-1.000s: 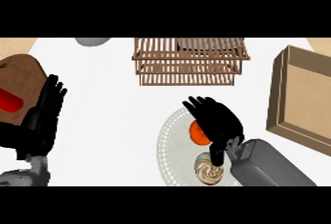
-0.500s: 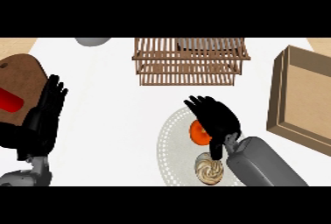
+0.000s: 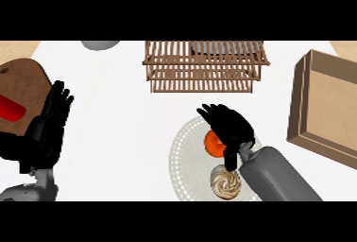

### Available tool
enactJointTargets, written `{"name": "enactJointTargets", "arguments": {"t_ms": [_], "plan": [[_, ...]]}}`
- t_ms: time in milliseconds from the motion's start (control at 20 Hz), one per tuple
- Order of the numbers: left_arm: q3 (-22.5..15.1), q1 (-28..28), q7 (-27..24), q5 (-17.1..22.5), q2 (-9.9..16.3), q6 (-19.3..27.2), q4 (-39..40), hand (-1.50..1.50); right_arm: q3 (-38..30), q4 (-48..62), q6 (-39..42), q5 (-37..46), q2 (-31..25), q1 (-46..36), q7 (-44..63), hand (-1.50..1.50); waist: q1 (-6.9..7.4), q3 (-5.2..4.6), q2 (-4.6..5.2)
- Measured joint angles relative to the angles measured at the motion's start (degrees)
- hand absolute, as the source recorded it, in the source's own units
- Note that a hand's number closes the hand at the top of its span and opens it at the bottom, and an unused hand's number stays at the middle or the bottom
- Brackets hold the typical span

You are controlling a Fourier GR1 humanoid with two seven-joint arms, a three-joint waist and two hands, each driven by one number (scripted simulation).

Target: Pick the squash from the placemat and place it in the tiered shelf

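Lower centre-right: pale placemat [image 3: 187,156] bearing an orange squash [image 3: 213,143] and a swirled pastry [image 3: 226,184]; right hand [image 3: 229,127] open over the squash. Top centre: wooden tiered shelf [image 3: 206,66]. Left edge: left hand [image 3: 49,125], fingers straight, resting.

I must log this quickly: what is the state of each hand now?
Left hand: open, fingers straight, resting at the view's left, holding nothing.
Right hand: over the orange squash on the placemat; open, not gripping it.
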Motion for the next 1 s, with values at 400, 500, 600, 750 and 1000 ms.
{"name": "enactJointTargets", "arguments": {"t_ms": [400,500,600,750,1000], "plan": [[2.06,-2.42,1.19,-0.35,-0.08,-1.46,1.13,0.0,-0.17,6.73,-1.32,4.56,1.9,-1.02,-4.98,1.5,0.05,-0.27,-0.37],[1.74,-2.85,1.39,-1.24,-0.65,-1.12,1.6,0.0,0.13,7.85,-2.58,6.1,1.37,-1.51,-7.38,1.5,0.01,-0.31,-0.41],[1.5,-2.62,1.09,-1.74,-1.37,-0.95,1.77,0.0,0.91,8.07,-4.68,8.2,1.7,-1.13,-8.29,1.5,-0.06,-0.35,-0.46],[2.12,-1.42,-0.09,-1.62,-1.54,-1.91,1.81,0.0,0.39,7.87,-6.33,9.93,1.74,-0.96,-10.04,1.5,-0.09,-0.29,-0.38],[2.47,-1.88,0.95,-1.79,-1.54,-2.18,1.12,0.0,0.59,4.84,-7.36,10.54,5.98,1.59,0.32,1.5,-0.11,-0.33,-0.33]]}}
